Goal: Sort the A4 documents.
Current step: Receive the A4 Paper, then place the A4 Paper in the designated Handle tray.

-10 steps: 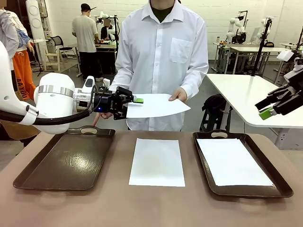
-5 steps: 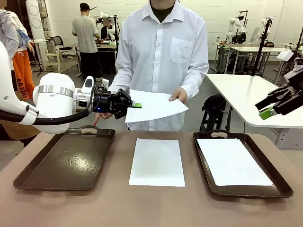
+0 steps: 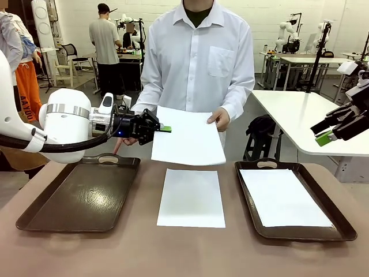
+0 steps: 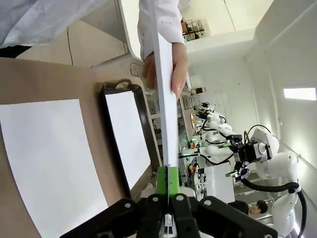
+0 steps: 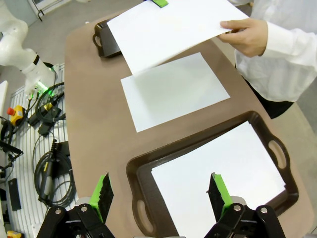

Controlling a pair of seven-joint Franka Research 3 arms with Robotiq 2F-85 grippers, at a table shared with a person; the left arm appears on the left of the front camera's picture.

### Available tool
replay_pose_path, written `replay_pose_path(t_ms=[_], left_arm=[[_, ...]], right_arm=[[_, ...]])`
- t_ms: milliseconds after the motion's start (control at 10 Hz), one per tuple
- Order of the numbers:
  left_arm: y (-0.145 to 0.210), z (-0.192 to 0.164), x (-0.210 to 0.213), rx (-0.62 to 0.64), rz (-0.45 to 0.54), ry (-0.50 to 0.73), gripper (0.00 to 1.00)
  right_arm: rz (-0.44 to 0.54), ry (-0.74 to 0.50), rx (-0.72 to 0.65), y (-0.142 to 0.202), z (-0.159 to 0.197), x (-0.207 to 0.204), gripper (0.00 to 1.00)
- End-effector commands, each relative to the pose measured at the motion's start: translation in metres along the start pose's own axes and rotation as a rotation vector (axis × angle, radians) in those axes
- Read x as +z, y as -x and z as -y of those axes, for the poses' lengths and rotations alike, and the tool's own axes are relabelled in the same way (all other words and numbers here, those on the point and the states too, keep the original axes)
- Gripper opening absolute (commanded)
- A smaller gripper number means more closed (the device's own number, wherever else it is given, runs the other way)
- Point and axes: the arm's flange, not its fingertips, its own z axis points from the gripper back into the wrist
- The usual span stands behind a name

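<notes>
Surface: brown table point(image 3: 190, 254) with rounded corners, matte, running the full width of the front view. Two dark brown handled trays lie on it, long sides pointing away from the robot. The left tray point(image 3: 81, 199) has a bare, glossy floor. The right tray point(image 3: 346, 231) carries one white sheet, the tray sheet point(image 3: 285, 197), flat and inside the rim. Between the trays, touching neither, the middle sheet point(image 3: 191, 198) lies flat on the bare tabletop.

In the air: the held sheet point(image 3: 187, 138) hangs over the far edge of the table, above the far end of the middle sheet and apart from it. It tilts, with its near edge drooping toward the table. The left gripper point(image 3: 165, 128) is clamped on its left edge, green pads pressed together on the paper. In the left wrist view the sheet runs edge-on from between the pads to the person's hand point(image 3: 219, 119), which pinches the opposite edge.

The right gripper point(image 3: 326, 137) hangs raised at the right side, jaws spread wide with nothing between them. Its wrist view looks down on the right tray and the tray sheet.

Room: person in a white shirt point(image 3: 199, 57) stands at the far side. Behind are a white brick wall point(image 3: 259, 17), a grey floor, and white tables point(image 3: 300, 115) to the right. Another person point(image 3: 105, 40) stands at a bench far left. Cables point(image 5: 49, 148) lie on a white slotted platform beside the table in the right wrist view.
</notes>
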Motion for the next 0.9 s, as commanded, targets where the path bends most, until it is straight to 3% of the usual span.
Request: replay_pose_path(t_ms=[0, 200, 300, 800], left_arm=[[0.003, 0.002, 0.002, -0.026, 0.019, 0.014, 0.00], [0.010, 0.007, 0.011, -0.073, -0.071, 0.043, 0.00], [0.000, 0.003, 0.000, -0.010, -0.008, 0.013, 0.00], [0.000, 0.003, 0.000, -0.010, -0.008, 0.013, 0.00]], right_arm=[[-0.006, 0.003, 0.003, 0.000, 0.000, -0.001, 1.00], [-0.006, 0.003, 0.003, 0.000, 0.000, -0.001, 1.00], [-0.006, 0.003, 0.003, 0.000, 0.000, -0.001, 1.00], [-0.006, 0.003, 0.003, 0.000, 0.000, -0.001, 1.00]])
